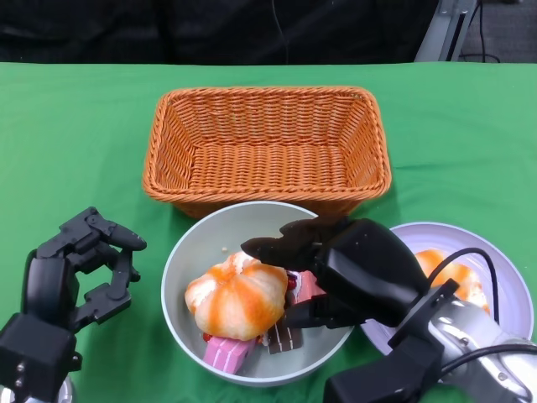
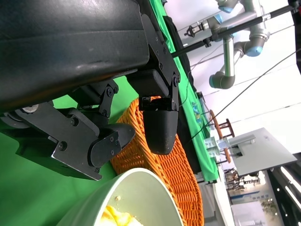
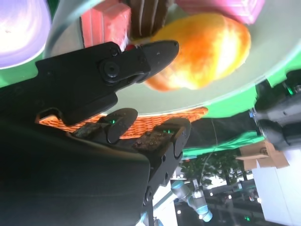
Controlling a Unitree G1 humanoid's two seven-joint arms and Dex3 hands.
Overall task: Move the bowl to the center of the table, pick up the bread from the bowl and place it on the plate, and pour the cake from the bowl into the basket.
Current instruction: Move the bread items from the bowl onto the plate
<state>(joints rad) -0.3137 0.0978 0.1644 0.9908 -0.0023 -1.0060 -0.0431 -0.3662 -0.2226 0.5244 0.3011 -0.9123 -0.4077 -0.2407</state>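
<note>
A pale grey bowl (image 1: 189,252) sits just in front of the woven basket (image 1: 267,147). It holds an orange-and-white bread bun (image 1: 237,298), pink cake pieces (image 1: 226,353) and a chocolate cake piece (image 1: 284,336). My right hand (image 1: 336,269) reaches over the bowl's right rim with its fingers spread, one above the bun and the others by the cake. In the right wrist view one fingertip (image 3: 162,49) lies against the bun (image 3: 207,52), with nothing gripped. My left hand (image 1: 84,269) hovers nearly closed to the left of the bowl. A second bun (image 1: 449,269) lies on the plate (image 1: 508,285).
The basket stands empty behind the bowl, almost touching its far rim. The plate lies to the right, partly hidden by my right forearm. Green cloth covers the table, and a black backdrop runs along its far edge.
</note>
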